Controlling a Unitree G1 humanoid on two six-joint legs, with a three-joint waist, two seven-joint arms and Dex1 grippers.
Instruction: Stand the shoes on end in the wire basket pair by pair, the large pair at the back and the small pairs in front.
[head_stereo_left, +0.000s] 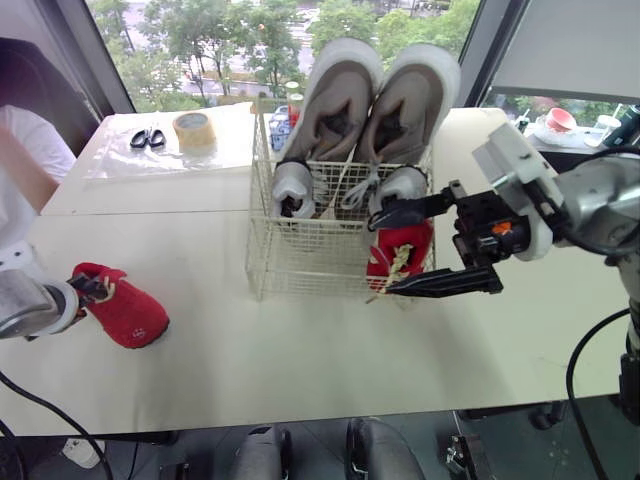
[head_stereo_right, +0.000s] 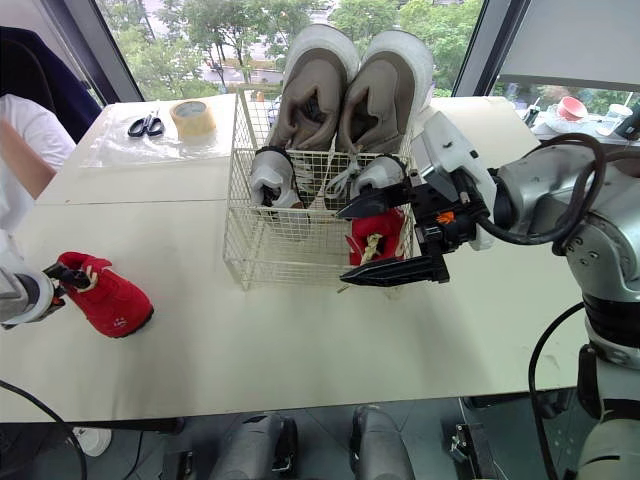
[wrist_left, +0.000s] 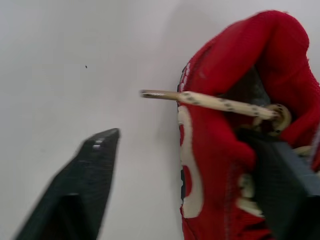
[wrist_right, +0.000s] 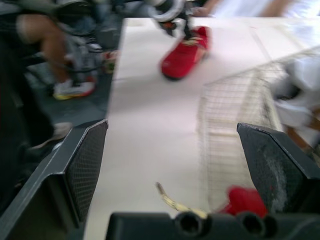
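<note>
The wire basket (head_stereo_left: 300, 262) stands mid-table. A large beige pair (head_stereo_left: 340, 90) stands on end at its back. In front of them stands a small grey-white pair (head_stereo_left: 292, 187), and a red shoe (head_stereo_left: 402, 250) sits at the front right. My right gripper (head_stereo_left: 382, 256) is open at the basket's right front corner, its fingers spread above and below that red shoe. The second red shoe (head_stereo_left: 128, 312) lies on the table at the far left. My left gripper (head_stereo_left: 88, 288) is open at its collar, one finger (wrist_left: 280, 175) inside the shoe (wrist_left: 210, 150) and the other (wrist_left: 92, 175) outside, apart from it.
A tape roll (head_stereo_left: 194, 130) and scissors (head_stereo_left: 148, 138) lie on a clear plastic sheet at the back left. A person in a white sleeve (head_stereo_left: 30, 150) sits at the table's left edge. A pink bowl (head_stereo_left: 560, 118) sits beyond the right side.
</note>
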